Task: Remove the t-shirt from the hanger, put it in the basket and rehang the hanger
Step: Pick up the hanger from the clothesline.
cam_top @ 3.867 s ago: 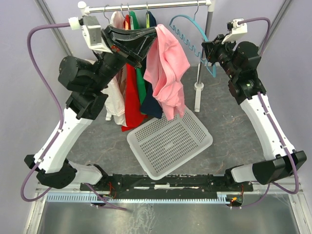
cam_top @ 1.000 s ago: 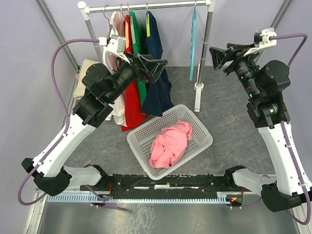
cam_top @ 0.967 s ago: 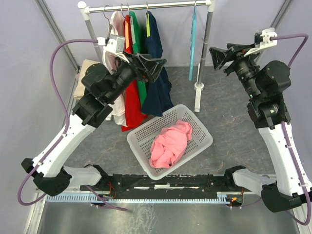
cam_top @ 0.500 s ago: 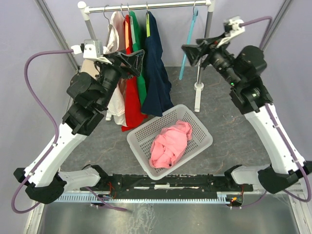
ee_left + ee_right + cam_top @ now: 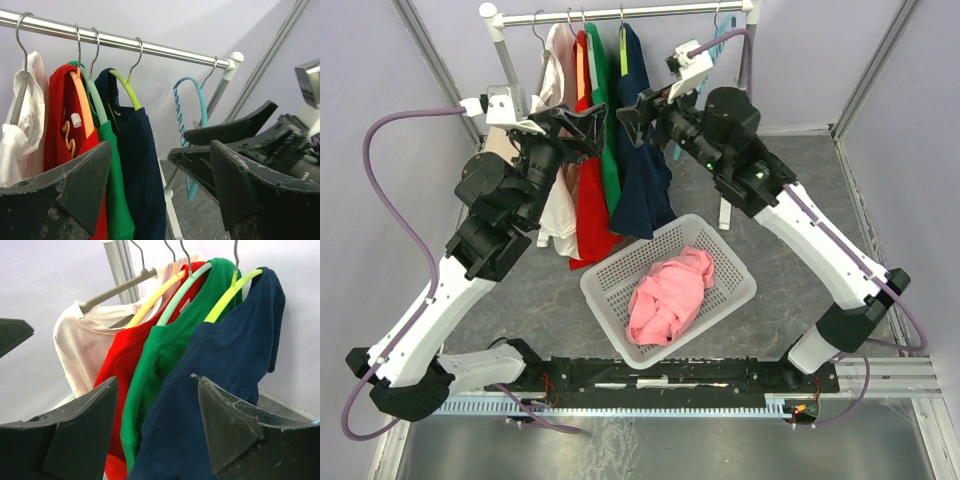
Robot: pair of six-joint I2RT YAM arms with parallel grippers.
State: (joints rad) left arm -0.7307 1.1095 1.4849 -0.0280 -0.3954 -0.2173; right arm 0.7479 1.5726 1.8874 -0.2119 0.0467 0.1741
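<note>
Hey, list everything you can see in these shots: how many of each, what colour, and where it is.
clothes rail: one, silver, across the back
white t-shirt: one, white, hung on the far left of the rail
red t-shirt: one, red, hung next to the white one
green t-shirt: one, green, hung between the red and navy ones
navy t-shirt: one, dark blue, hung on a lime hanger
teal hanger: one, teal, empty, at the right end of the rail
basket: one, white, on the table in front of the rail
pink t-shirt: one, pink, crumpled in the basket
left gripper: one, black, open, at the hung shirts
right gripper: one, black, open, facing the navy t-shirt
</note>
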